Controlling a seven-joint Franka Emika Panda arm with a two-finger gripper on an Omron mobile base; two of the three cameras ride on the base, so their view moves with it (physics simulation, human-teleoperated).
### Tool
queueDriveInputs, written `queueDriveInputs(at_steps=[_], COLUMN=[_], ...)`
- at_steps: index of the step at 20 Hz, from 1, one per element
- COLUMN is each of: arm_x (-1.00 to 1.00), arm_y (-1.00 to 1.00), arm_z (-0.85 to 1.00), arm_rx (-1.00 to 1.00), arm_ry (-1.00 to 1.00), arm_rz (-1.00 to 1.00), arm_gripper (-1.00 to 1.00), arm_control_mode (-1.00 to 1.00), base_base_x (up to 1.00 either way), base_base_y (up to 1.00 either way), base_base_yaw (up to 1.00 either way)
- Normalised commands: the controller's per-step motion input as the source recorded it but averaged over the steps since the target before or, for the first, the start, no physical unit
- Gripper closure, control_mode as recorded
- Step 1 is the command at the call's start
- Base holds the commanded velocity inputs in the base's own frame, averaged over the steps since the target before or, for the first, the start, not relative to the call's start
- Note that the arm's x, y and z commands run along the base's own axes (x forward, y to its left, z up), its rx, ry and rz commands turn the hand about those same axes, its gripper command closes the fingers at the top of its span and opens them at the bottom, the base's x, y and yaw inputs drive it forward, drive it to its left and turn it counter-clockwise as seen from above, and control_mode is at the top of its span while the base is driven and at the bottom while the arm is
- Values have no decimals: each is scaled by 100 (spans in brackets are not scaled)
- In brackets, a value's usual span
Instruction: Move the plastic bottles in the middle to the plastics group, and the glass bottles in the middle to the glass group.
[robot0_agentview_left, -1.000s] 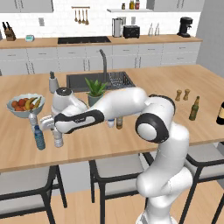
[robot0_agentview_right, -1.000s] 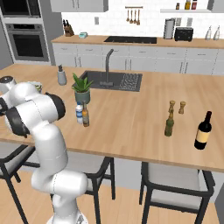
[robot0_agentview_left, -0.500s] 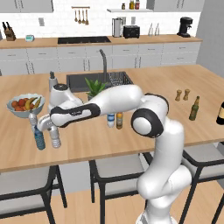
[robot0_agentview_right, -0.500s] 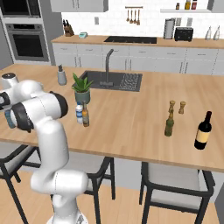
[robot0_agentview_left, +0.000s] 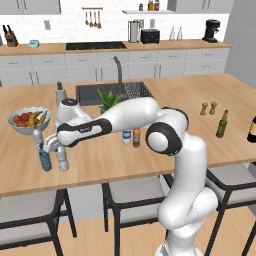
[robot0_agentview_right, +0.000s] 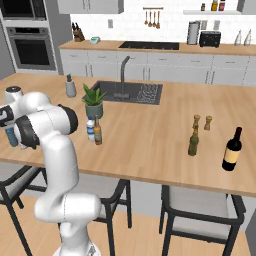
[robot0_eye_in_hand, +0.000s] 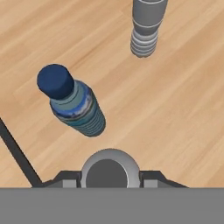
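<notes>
While the pincer (robot0_eye_in_hand: 110, 176) grips a clear bottle (robot0_agentview_left: 62, 159) near the counter edge (robot0_agentview_left: 100, 179), the blue bottle (robot0_eye_in_hand: 72, 101) stands just beside

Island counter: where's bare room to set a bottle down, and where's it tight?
Free: the wide wood stretch between the brown glass bottle and the olive-green bottle, in front of the sink.

Crowded: the left end, where the tool holds a clear bottle beside the blue-tinted bottle, with the fruit bowl just behind.

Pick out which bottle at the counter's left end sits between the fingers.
The clear bottle with the pale cap, gripped between the fingers. The blue-tinted bottle stands beside it, untouched, with a dark blue cap.
</notes>
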Motion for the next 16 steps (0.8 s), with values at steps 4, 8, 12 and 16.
queueDriveInputs(at_steps=[4, 8, 12, 16], arm_x=[9, 11, 10, 7], arm_y=[0, 0, 0, 3], arm_z=[0, 0, 0, -3], arm_rx=[1, 3, 4, 1], arm_ry=[0, 0, 0, 0], arm_rz=[0, 0, 0, 0], arm_gripper=[100, 100, 100, 100], arm_control_mode=[-100, -100, -100, -100], base_base_x=[0, 0, 0, 0], base_base_y=[0, 0, 0, 0], base_base_yaw=[0, 0, 0, 0])
